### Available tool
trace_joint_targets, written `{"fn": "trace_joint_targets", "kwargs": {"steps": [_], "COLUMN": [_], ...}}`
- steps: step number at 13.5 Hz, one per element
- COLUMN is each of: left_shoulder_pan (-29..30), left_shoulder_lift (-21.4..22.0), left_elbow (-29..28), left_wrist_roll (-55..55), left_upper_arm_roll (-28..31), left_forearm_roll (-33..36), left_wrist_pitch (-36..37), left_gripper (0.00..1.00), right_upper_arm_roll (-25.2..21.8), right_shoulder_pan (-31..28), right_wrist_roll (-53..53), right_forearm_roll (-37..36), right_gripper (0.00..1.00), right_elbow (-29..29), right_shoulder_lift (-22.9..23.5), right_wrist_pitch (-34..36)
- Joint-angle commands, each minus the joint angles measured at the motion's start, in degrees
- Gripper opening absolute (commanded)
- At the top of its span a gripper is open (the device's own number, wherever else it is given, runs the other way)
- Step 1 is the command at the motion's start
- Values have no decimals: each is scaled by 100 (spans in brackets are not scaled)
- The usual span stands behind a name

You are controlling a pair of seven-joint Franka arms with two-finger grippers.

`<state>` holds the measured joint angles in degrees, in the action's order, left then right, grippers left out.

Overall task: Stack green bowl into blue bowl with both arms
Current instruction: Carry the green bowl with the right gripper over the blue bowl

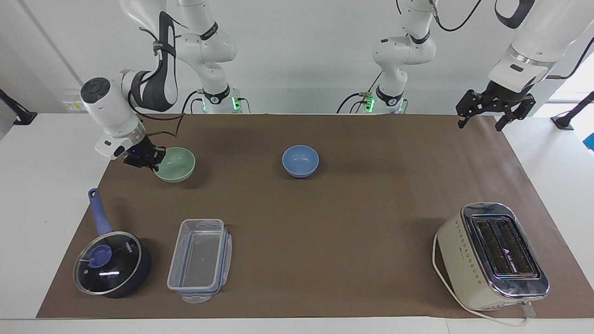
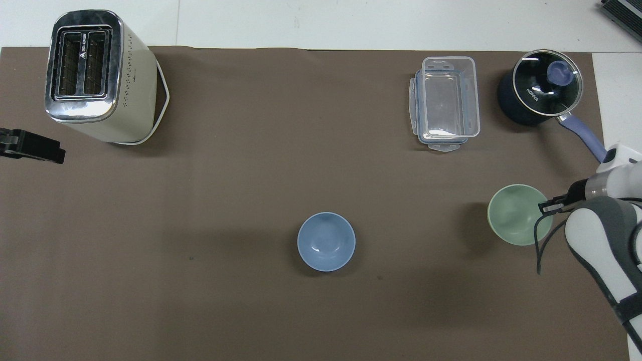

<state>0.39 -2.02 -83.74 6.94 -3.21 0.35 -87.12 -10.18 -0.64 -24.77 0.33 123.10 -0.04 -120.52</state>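
Observation:
The pale green bowl [image 1: 176, 164] [image 2: 518, 214] hangs a little above the mat at the right arm's end, its shadow offset on the mat below. My right gripper [image 1: 154, 163] [image 2: 546, 206] is shut on the bowl's rim, on the side toward the table's edge. The blue bowl [image 1: 300, 160] [image 2: 326, 241] stands upright on the mat near the table's middle, apart from both grippers. My left gripper [image 1: 493, 110] waits in the air over the mat's corner at the left arm's end, fingers spread open and holding nothing; only part of that left gripper [image 2: 31, 146] shows overhead.
A dark-blue lidded saucepan [image 1: 110, 262] and a clear plastic container [image 1: 199, 260] sit farther from the robots at the right arm's end. A cream toaster [image 1: 494, 256] stands at the left arm's end. The brown mat [image 1: 352, 222] covers the table.

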Motion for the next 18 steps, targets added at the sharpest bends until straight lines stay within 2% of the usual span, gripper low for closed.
{"fn": "trace_joint_targets", "kwargs": {"steps": [1,8,14,18], "left_shoulder_pan": [-21,-39,-74,-74], "left_shoulder_lift": [123,132,123,132], "left_elbow": [-125,-125,-125,-134], "left_wrist_roll": [0,-26,-27,-18], "left_upper_arm_roll": [5,5,5,5], "left_forearm_roll": [88,88,88,79], "left_wrist_pitch": [38,46,11,20], "left_gripper": [100,100,100,100], "right_upper_arm_roll": [25,34,34,86], "right_shoulder_pan": [291,1302,2866,3456], "right_wrist_roll": [392,1693,3713,4506], "right_forearm_roll": [160,160,160,238], "right_gripper": [0,0,0,0], "right_elbow": [-382,-638,-647,-621], "right_shoulder_lift": [-49,-84,-23,13], "right_wrist_pitch": [405,503,179,-95]}}
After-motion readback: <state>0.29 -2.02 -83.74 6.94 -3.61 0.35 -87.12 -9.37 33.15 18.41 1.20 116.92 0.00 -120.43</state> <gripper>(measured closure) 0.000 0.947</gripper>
